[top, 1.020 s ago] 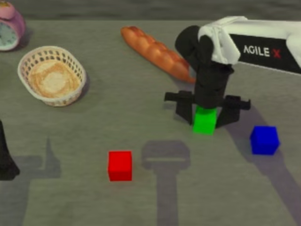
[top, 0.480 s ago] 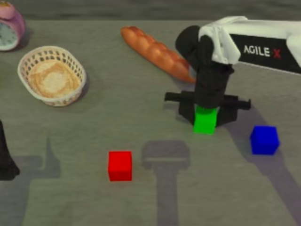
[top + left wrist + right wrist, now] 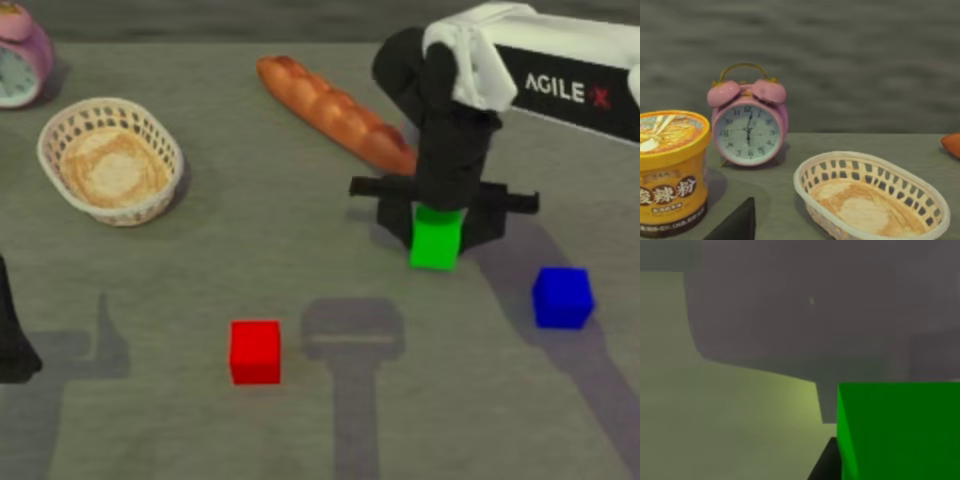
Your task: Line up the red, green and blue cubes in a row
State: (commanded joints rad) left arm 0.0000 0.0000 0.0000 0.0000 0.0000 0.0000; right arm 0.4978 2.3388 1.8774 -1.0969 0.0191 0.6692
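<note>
Right now the right gripper hangs over the middle-right part of the surface, its fingers clamped on the green cube, one on either side. That cube sits a little tilted between them and looks lifted slightly off the surface, though I cannot be sure of the gap. In the right wrist view the same green cube fills the corner close to the camera, with a grey shadow spread over the surface beyond it.

Over to the right of it, well apart, the blue cube rests on the surface. The red cube rests nearer the front edge, left of centre and apart from both others, so the three are not in a row.

A long loaf of bread lies slanted just behind the right arm. A wicker basket stands at the left, and a pink alarm clock sits in the far left corner; the left wrist view also shows a yellow noodle tub beside that clock.

At the left edge the left gripper stays out of the way; I cannot tell how its fingers stand.
</note>
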